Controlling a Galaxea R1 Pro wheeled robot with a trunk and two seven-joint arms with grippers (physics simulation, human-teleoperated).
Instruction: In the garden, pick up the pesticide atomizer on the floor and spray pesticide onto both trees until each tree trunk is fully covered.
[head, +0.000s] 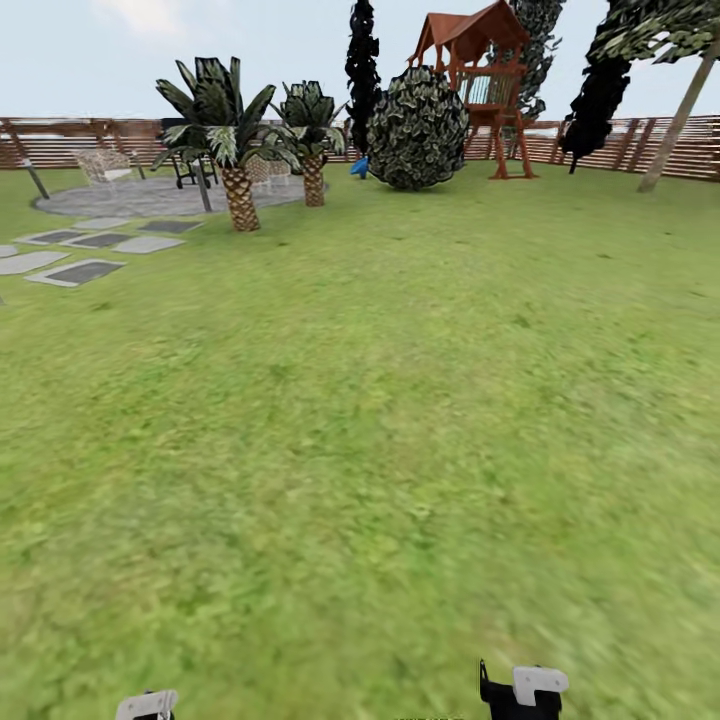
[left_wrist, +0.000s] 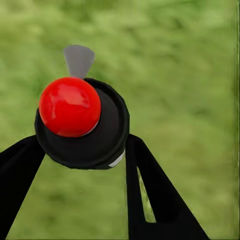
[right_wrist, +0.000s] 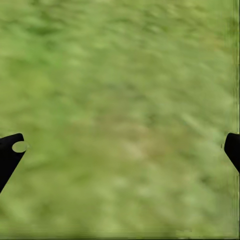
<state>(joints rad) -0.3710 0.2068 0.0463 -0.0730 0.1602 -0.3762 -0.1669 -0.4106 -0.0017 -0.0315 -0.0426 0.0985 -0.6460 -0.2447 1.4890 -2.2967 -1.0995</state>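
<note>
Here, the left hand (left_wrist: 82, 150) is clamped on the pesticide atomizer (left_wrist: 82, 122), its black body and red cap pinched between the dark fingers (left_wrist: 150, 195) above blurred grass, while the right hand (right_wrist: 120, 150) is spread wide and empty. The pick-up step appears complete; the robot faces open lawn (head: 380, 420) toward the fence (head: 60, 140). Next, probably, it must approach a beige-grey trunk (head: 680, 125) at far right and aim the nozzle.

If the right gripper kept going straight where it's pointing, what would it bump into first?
Most likely just the grass. The right gripper has its jaws spread wide with nothing between them, and the blurry lawn is all that lies ahead. How far is unclear.
</note>
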